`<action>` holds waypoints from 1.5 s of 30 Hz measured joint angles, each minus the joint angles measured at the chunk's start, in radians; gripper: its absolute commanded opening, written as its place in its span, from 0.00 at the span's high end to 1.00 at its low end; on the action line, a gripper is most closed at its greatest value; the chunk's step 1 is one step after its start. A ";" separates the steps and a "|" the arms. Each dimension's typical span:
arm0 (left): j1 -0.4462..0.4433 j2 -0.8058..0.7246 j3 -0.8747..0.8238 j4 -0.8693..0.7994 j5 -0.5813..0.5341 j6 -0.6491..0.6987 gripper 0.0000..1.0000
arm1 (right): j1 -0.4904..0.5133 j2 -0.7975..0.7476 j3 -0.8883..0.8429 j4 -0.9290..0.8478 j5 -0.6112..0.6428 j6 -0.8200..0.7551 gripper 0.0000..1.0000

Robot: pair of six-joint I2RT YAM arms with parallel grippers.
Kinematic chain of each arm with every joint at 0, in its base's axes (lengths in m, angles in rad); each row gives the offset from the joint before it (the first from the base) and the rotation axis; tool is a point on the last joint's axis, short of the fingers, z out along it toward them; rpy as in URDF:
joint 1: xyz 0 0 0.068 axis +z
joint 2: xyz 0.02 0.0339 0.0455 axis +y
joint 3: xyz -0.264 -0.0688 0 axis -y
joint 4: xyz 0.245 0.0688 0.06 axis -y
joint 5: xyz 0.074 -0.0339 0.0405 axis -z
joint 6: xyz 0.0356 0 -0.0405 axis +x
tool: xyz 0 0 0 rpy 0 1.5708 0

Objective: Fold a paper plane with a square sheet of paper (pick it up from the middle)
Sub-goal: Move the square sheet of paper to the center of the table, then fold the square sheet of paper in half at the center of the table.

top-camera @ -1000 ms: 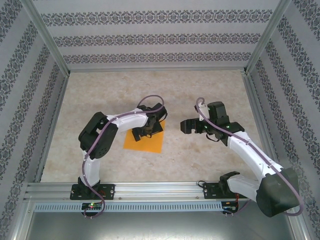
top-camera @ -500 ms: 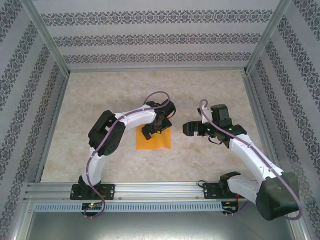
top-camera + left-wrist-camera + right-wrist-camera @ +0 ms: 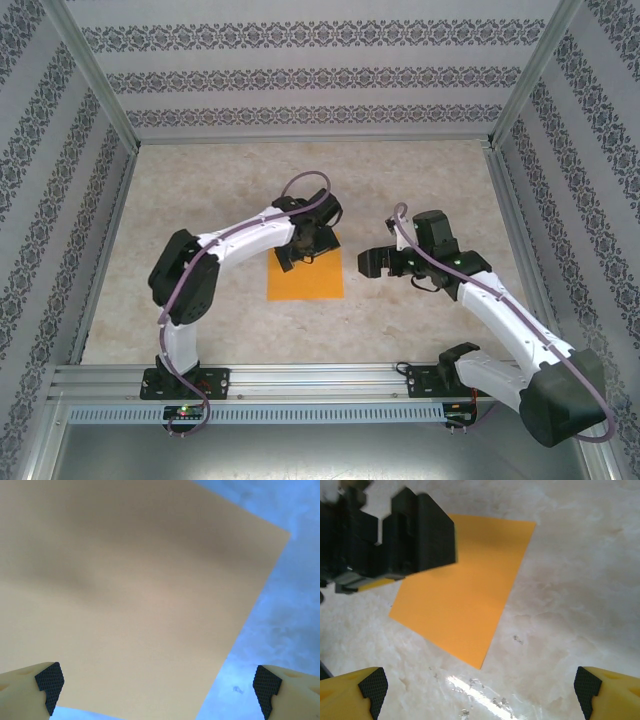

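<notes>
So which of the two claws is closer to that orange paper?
Left. The left gripper hangs open directly above the square sheet of paper, over its far part. The right gripper, also open, is off to the sheet's right, above the table.

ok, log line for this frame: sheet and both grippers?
square sheet of paper: flat on table, unfolded | left gripper: open, above sheet's far part, nothing held | right gripper: open, right of sheet, apart

Lab robot cell: aluminium frame (image 3: pixel 300 378), patterned panels (image 3: pixel 300 75), marble tabletop (image 3: pixel 420 170).
</notes>
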 measured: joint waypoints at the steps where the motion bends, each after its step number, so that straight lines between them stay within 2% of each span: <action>1: 0.009 -0.025 -0.018 0.001 0.000 0.026 0.00 | 0.019 0.000 0.006 -0.002 0.015 0.009 0.02; 5: 0.045 -0.119 -0.102 0.005 -0.018 0.172 0.00 | 0.105 0.002 0.031 -0.017 0.092 0.068 0.03; 8: 0.085 -0.211 -0.200 0.024 -0.014 0.335 0.00 | 0.177 0.019 0.053 -0.021 0.169 0.132 0.02; 14: 0.221 -0.396 -0.378 0.068 0.080 0.593 0.00 | 0.312 0.126 0.107 -0.032 0.318 0.266 0.02; 19: 0.325 -0.523 -0.523 0.127 0.188 0.715 0.00 | 0.408 0.271 0.195 -0.040 0.413 0.357 0.02; 24: 0.371 -0.579 -0.649 0.176 0.267 0.745 0.00 | 0.450 0.421 0.291 -0.040 0.461 0.426 0.02; 28: 0.403 -0.616 -0.712 0.180 0.280 0.745 0.00 | 0.467 0.525 0.360 -0.037 0.483 0.471 0.03; 36: 0.422 -0.721 -0.779 0.181 0.283 0.710 0.00 | 0.483 0.712 0.490 -0.044 0.501 0.522 0.02; 45: 0.446 -0.729 -0.783 0.182 0.285 0.702 0.00 | 0.493 0.848 0.602 -0.072 0.510 0.549 0.02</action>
